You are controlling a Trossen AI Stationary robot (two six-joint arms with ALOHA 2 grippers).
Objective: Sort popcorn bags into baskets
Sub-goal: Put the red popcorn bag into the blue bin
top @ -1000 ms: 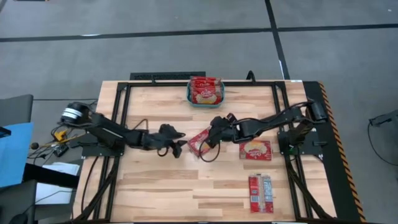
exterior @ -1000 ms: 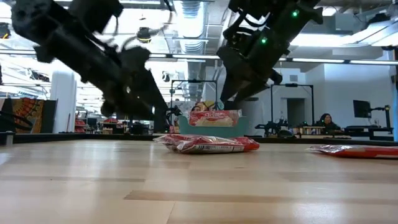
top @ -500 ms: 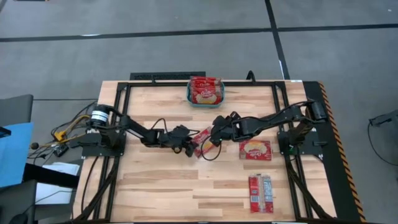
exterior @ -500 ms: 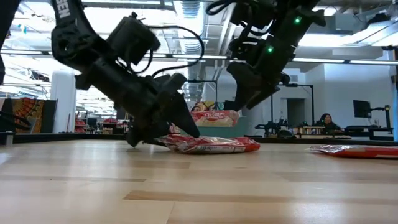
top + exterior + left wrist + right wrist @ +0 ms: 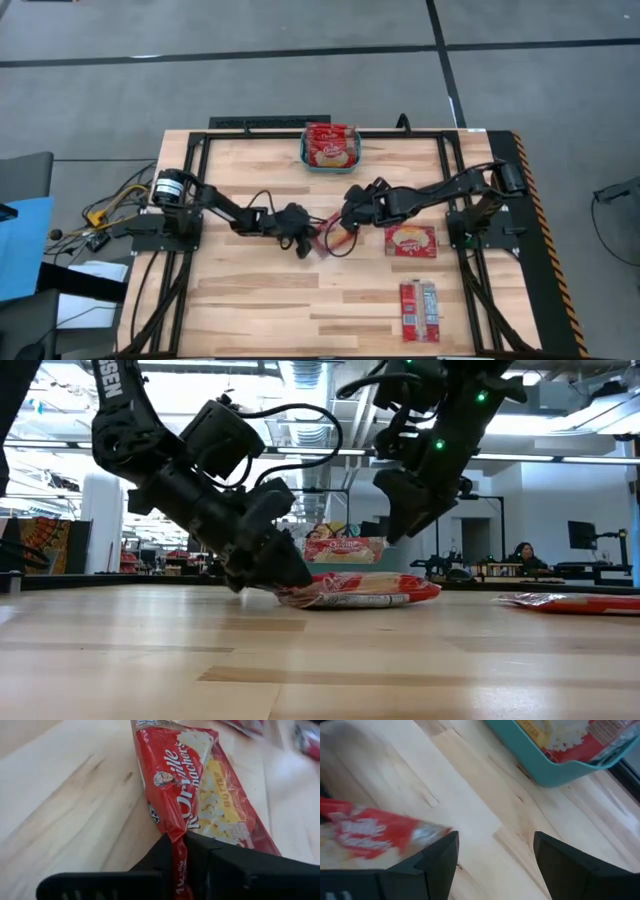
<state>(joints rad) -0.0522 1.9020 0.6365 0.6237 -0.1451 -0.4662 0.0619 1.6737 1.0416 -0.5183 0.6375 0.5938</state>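
Observation:
A red popcorn bag (image 5: 328, 232) (image 5: 200, 785) lies flat on the wood table near its middle. My left gripper (image 5: 306, 240) (image 5: 290, 575) reaches it from the left and is shut on its left end. Just right of it and above the bag, my right gripper (image 5: 350, 210) (image 5: 492, 855) hangs open and holds nothing; the bag (image 5: 365, 837) shows below its fingers. The teal basket (image 5: 306, 155) (image 5: 560, 770) stands at the far edge's middle with red bags (image 5: 331, 145) piled in it. My left gripper pinches a gathered fold of the bag's red wrapper between its two fingers (image 5: 220, 865). It comes from the table's left, slanting down. The bag rests on the table (image 5: 360, 592), stretching away from the fingers toward the right.
Two more red bags lie on the table's right half, one (image 5: 411, 240) right of the arms and one (image 5: 420, 305) nearer the front edge. A black frame (image 5: 200, 150) runs round the table. A person (image 5: 522, 555) sits in the room far behind.
My left gripper has come down and toward the table's right until it reached the bag's left end, then shut on a fold of the bag. The bag has stayed on the table. My right gripper has stayed open above it.

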